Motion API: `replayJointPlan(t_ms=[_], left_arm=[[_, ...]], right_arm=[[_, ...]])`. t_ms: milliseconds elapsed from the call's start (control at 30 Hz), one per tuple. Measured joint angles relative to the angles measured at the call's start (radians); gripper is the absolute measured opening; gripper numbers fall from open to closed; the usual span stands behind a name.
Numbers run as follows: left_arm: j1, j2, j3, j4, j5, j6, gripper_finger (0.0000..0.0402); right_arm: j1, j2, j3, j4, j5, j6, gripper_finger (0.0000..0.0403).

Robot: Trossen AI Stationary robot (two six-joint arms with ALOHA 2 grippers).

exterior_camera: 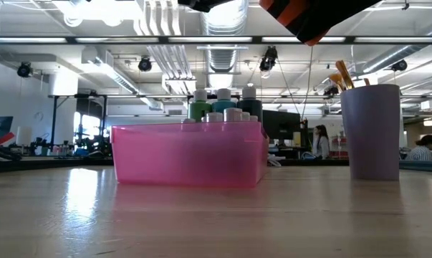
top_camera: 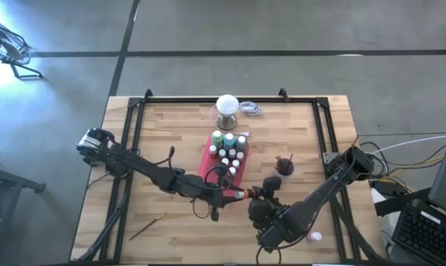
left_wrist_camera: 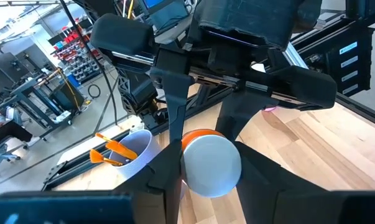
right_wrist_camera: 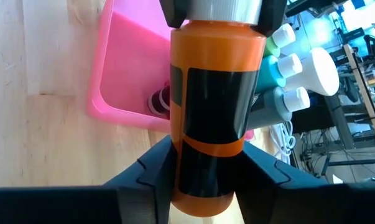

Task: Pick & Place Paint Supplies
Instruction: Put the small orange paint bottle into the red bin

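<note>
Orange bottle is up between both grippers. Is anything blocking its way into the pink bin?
Nothing visible stands between the orange bottle and the pink bin. The bin's near corner looks free, but white-capped bottles crowd the rest. The right gripper grips its body; the left gripper is at its cap.

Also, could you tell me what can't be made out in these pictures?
Low view: orange bottle is cut off by the top edge.
Low view: the pink tray wall hides all but the caps of the short bottles.
High view: small pinkish item beside the right arm, too small to identify.
</note>
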Motion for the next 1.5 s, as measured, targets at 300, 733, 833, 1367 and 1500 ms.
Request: replayJointPlan(t_ms=[300,733,833,1367,1500], left_arm=[[-0.001,-0.009,0.000,-0.041,-0.048,-0.023,0.0128],[0.000,-0.097,-0.002,-0.364,-0.243,-0.120,0.0126],[0.000,-0.141,-0.003,-0.486,-0.277,-0.195,0.0126],[0.134,-0.308,0.024,-0.975,-0.231,-0.588,0.0126],[0.187,-0.275,0.011,-0.978,-0.168,-0.594,0.0126]], right_arm=[[-0.001,0.000,0.000,-0.001,-0.003,0.008,0.0156],[0.000,0.000,0.000,-0.081,-0.055,0.159,0.0204],[0.001,0.000,-0.001,-0.127,-0.056,0.217,0.0208],[-0.014,0.000,-0.004,-0.139,-0.048,0.240,0.0183],[-0.015,0.000,-0.004,-0.139,-0.048,0.238,0.0173]])
